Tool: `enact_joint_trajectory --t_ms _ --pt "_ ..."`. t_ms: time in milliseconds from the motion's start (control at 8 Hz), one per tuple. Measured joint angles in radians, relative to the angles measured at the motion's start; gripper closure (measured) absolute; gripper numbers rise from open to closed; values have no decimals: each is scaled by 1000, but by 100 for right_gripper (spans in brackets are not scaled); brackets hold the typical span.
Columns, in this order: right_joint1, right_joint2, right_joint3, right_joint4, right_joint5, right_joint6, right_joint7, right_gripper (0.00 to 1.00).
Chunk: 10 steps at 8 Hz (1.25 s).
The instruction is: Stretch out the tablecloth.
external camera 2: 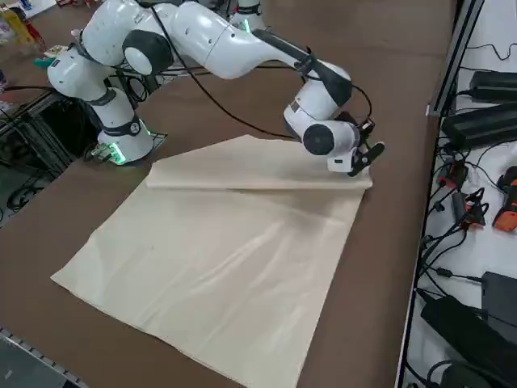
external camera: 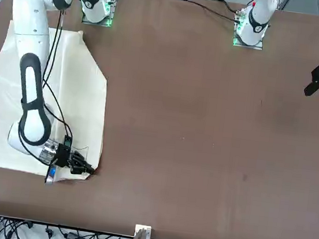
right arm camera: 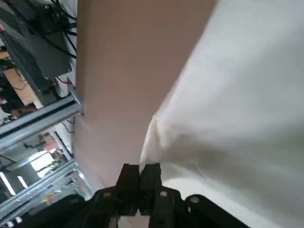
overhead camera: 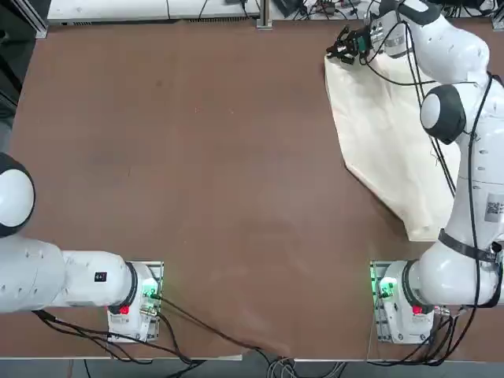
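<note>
Top view: tablecloth on the brown tabletop, far right, under the arm. Front view: right end effector at cloth's inner corner nearest the camera. Right side view: folded-over strip beneath arm. Wrist view: end effector closed, pinching the creased cloth edge.

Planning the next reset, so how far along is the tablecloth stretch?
Partly done. The tablecloth already lies in a broad, lightly creased sheet on the right side of the brown tabletop. In hand: the right gripper is shut at the cloth's corner, by the edge nearest the front camera. Left: a strip along the cloth's inner side looks folded over in the right side view, so it likely needs opening out.
</note>
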Motion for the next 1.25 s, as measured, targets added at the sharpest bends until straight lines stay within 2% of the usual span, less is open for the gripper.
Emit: enact_joint_trajectory --t_ms 500,1250 --pt "31 33 0 35 105 12 27 98" --pt "91 67 0 62 195 46 31 97"
